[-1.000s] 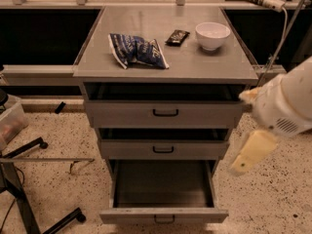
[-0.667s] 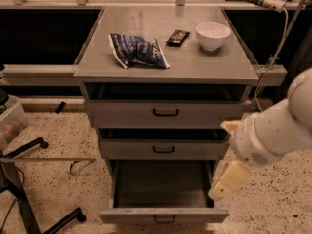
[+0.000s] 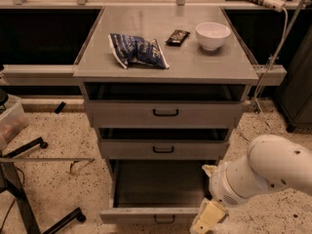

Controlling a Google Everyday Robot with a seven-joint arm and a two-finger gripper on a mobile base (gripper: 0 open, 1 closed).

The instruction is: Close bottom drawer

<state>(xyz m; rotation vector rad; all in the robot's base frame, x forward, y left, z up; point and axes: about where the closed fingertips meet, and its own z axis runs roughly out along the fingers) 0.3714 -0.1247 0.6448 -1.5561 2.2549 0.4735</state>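
The bottom drawer (image 3: 146,214) is the lowest tier of the grey cabinet and is pulled out far, showing its dark deep tray (image 3: 156,184). Its low front panel carries a small black loop handle (image 3: 165,220). The middle drawer (image 3: 163,149) and the top drawer (image 3: 165,113) each stand slightly out. My white arm (image 3: 265,172) comes in from the right. The cream gripper (image 3: 206,218) hangs at the drawer's front right corner, just at the end of the front panel.
On the cabinet top (image 3: 97,65) lie a blue chip bag (image 3: 138,50), a dark snack bar (image 3: 177,37) and a white bowl (image 3: 212,35). A plastic bin (image 3: 9,121) and black stand legs (image 3: 29,199) are on the speckled floor at left. A cable (image 3: 273,57) hangs at right.
My arm has swung down and to the left, from beside the middle drawer to the bottom drawer's front right corner. The drawers have not moved.
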